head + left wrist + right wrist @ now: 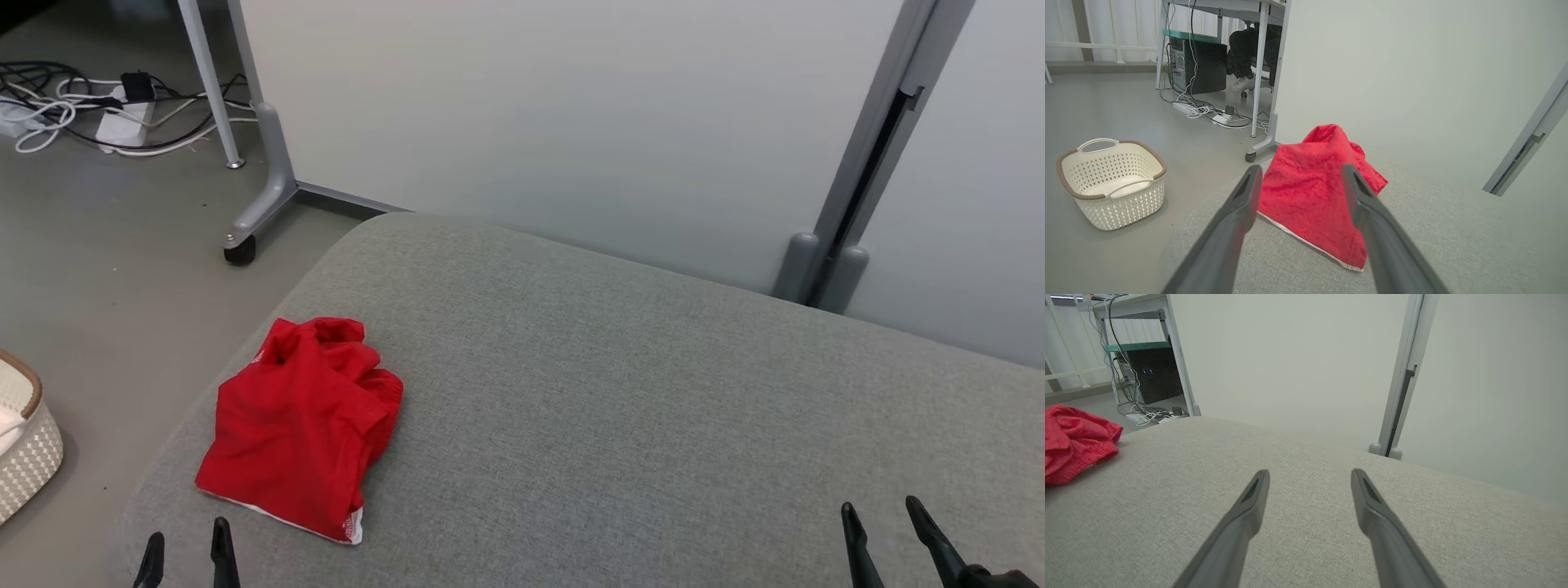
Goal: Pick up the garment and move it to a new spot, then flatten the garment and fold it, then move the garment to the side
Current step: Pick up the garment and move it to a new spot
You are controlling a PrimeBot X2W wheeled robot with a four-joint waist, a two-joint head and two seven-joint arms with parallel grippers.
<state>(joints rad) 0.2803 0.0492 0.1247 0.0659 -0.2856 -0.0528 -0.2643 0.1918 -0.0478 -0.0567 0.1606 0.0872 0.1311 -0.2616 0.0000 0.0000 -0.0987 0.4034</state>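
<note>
A crumpled red garment [302,425] with a thin white hem lies on the left part of the grey padded surface [637,392]. My left gripper [186,541] stands open just short of the garment's near edge, touching nothing. In the left wrist view the garment [1310,192] sits straight ahead between and beyond my open left gripper [1298,171]. My right gripper [882,510] is open over bare fabric at the near right, far from the garment. The right wrist view has the garment [1073,441] at its far left and my right gripper [1309,475] empty.
A white lattice basket [1112,181] with a brown rim stands on the floor to the left of the surface [16,441]. A pale partition wall [531,106] with wheeled grey feet runs behind. Cables and a power strip [114,114] lie on the floor at far left. A person's shoe [1242,83] is under the desk.
</note>
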